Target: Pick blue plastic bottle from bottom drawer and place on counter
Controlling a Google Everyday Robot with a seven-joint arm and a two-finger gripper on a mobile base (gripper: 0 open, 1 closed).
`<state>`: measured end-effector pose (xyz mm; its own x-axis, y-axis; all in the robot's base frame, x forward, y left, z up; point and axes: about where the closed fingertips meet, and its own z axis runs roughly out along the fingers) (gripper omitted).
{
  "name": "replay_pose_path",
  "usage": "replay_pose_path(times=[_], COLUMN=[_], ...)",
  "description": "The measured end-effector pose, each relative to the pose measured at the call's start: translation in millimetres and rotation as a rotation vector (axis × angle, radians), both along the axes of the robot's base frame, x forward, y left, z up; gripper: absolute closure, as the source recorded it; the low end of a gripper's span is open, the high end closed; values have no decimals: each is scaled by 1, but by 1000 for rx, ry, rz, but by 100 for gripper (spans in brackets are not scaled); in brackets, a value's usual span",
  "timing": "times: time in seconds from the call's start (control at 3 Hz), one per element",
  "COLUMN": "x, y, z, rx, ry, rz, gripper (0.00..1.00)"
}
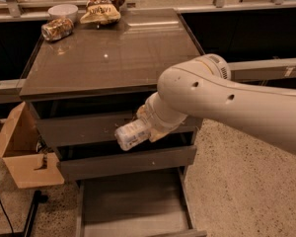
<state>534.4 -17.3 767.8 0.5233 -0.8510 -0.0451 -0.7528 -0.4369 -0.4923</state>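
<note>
The blue plastic bottle (131, 135), pale with a whitish label, is held sideways in my gripper (147, 126). It hangs in front of the top drawer front, below the counter's front edge. My white arm reaches in from the right. The bottom drawer (133, 209) is pulled open below, and the part of its tray that shows is bare. The counter (113, 53) is a glossy grey-brown slab on top of the cabinet.
At the counter's back left lie a shiny can (56, 28), a white bowl (63, 11) and a brown-and-yellow snack bag (101, 6). An open cardboard box (20, 154) stands on the floor left of the cabinet. A railing runs behind.
</note>
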Motion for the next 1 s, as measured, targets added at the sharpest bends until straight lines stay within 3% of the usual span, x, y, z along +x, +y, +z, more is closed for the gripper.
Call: replay_pose_path(times=[0.33,1.0], x=[12,42], y=[4,12], z=[32,85], rx=[-12,-35], ry=[-10,-105], rz=[2,3], gripper=[100,100])
